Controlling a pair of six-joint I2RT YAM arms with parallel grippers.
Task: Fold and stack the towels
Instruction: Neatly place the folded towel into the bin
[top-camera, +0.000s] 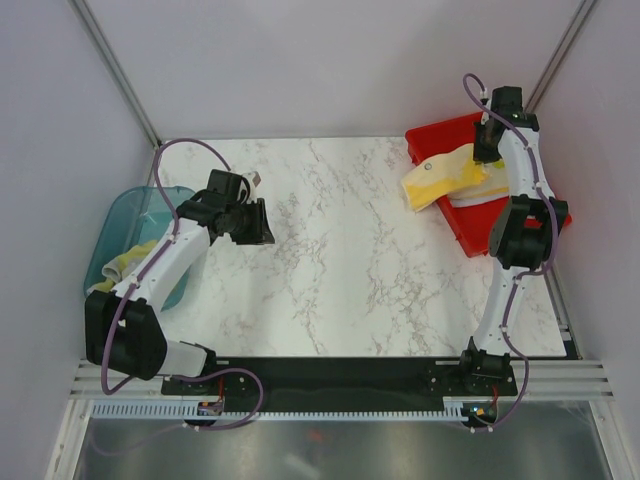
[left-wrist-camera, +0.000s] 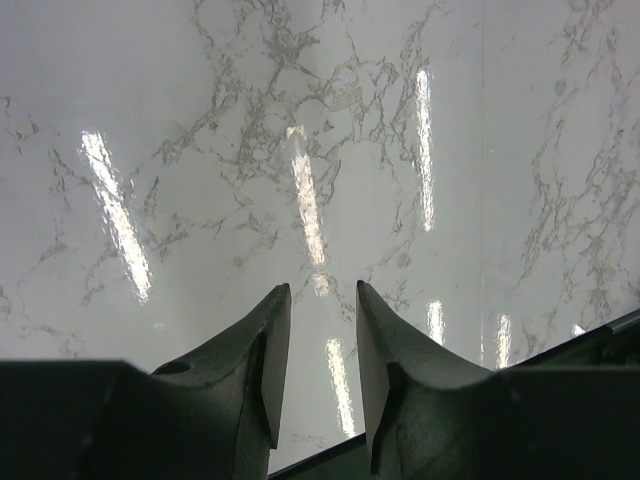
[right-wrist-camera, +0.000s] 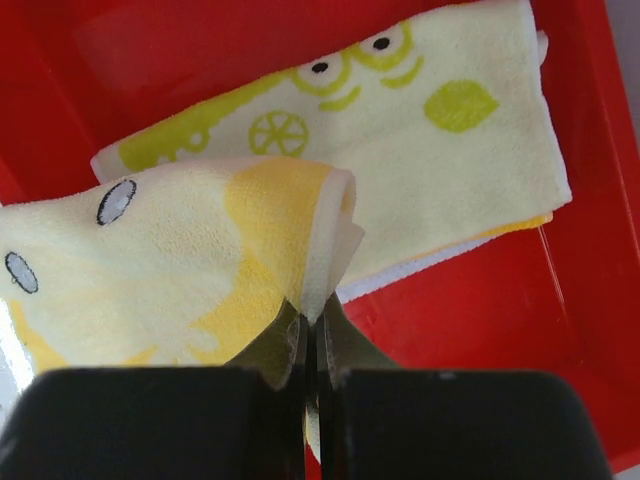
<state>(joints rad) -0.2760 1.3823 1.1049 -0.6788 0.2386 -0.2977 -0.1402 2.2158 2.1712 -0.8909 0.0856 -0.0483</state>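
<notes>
A: What is held by the right claw (right-wrist-camera: 312, 330)?

B: The edge of a yellow towel (right-wrist-camera: 170, 260) is pinched in it. The claw is closed to a thin slit on the cloth.

A: Which way is that towel stretched?

B: It is stretched out to the left of the claw. Its folded end is right at the tips.

A: Where is it to be put?

B: Most likely on the printed towel (right-wrist-camera: 450, 170), which is laid flat in the red tray (right-wrist-camera: 590, 300). That one is found just ahead of the claw and below it. Its long side is run across, from the claw's left to its right, a bit tilted.

A: Are the two lined up?

B: Not quite, it is judged. The held towel is hung over the left half only. A small shift to the right would probably be needed first.

A: How is the right arm posed?

B: It is reached far forward over the tray, with the claw pointed down.

A: And the left claw (left-wrist-camera: 322, 300)?

B: It is seen half open, with nothing in it, above the bare surface (left-wrist-camera: 200, 150). The tray is well apart from it, so the right arm is the nearer one. A pale towel (top-camera: 130, 262) is seen in the teal tub (top-camera: 125, 215), behind that claw.
</notes>
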